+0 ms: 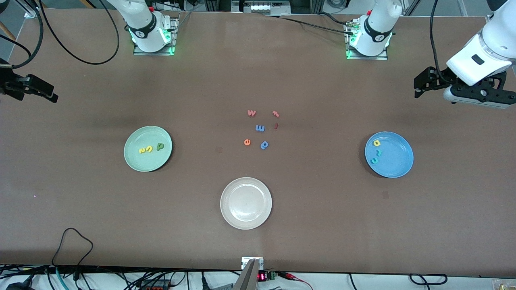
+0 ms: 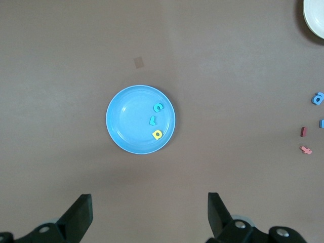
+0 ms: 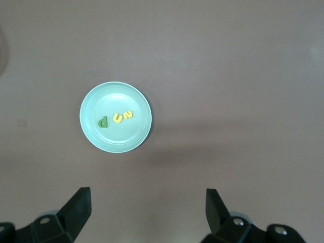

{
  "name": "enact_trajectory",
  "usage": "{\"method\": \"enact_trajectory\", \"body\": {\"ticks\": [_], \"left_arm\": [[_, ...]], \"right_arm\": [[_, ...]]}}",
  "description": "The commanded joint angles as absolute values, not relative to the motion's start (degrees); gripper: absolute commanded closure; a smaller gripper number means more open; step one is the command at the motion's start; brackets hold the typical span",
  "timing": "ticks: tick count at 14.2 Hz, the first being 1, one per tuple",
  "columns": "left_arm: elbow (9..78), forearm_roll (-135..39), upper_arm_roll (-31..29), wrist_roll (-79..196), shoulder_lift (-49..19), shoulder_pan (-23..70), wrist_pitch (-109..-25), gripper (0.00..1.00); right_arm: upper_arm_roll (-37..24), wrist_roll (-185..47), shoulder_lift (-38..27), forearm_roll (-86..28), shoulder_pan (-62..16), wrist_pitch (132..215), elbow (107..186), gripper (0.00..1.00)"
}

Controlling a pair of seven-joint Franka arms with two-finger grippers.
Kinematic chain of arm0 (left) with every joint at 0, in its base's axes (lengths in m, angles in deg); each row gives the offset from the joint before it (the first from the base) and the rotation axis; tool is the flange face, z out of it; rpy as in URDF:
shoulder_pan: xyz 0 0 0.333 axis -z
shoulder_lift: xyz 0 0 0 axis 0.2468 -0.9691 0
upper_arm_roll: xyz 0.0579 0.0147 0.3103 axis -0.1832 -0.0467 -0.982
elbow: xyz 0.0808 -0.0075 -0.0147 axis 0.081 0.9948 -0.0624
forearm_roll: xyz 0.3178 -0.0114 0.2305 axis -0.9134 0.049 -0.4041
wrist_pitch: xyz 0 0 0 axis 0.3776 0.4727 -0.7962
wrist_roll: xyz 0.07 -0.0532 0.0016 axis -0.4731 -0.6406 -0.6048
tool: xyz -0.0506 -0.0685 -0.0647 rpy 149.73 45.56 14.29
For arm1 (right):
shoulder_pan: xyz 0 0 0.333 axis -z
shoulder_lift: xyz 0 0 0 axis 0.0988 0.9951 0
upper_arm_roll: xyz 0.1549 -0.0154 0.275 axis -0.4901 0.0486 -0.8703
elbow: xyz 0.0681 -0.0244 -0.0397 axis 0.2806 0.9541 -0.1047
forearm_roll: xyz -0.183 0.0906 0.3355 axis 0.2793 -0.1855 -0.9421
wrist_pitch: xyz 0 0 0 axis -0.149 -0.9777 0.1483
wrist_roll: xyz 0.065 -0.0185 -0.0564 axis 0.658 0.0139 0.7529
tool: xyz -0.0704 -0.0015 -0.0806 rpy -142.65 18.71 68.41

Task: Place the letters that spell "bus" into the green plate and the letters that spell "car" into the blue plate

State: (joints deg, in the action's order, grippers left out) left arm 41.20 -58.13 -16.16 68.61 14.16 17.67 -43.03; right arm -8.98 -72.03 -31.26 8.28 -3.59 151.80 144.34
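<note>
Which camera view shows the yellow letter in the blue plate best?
The left wrist view: the yellow letter lies plainly in the blue plate, seen from above. The front view shows it smaller. The right wrist view does not show it.

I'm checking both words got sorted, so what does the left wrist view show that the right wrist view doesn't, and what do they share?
Only the left wrist view shows the blue plate holding a teal c, a teal r and a yellow a, plus a few leftover letters and the edge of an off-white plate.

Only the right wrist view shows the green plate holding a dark green b, a yellow u and a yellow s.

Both share the brown table and an open, empty end effector high above a plate: the left end effector and the right end effector.
</note>
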Motion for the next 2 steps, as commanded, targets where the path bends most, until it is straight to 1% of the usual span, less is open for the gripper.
{"method": "enact_trajectory", "body": {"ticks": [1,2], "left_arm": [[39.2,-57.4,-16.1,69.7,13.2,17.6,-41.6,0.00],[39.2,-57.5,-16.1,69.7,13.2,17.6,-41.6,0.00]], "right_arm": [[-9.3,-72.5,-33.2,8.9,-3.5,151.1,145.7,0.00],[-9.3,-72.6,-33.3,8.7,-3.5,151.1,145.7,0.00]]}}
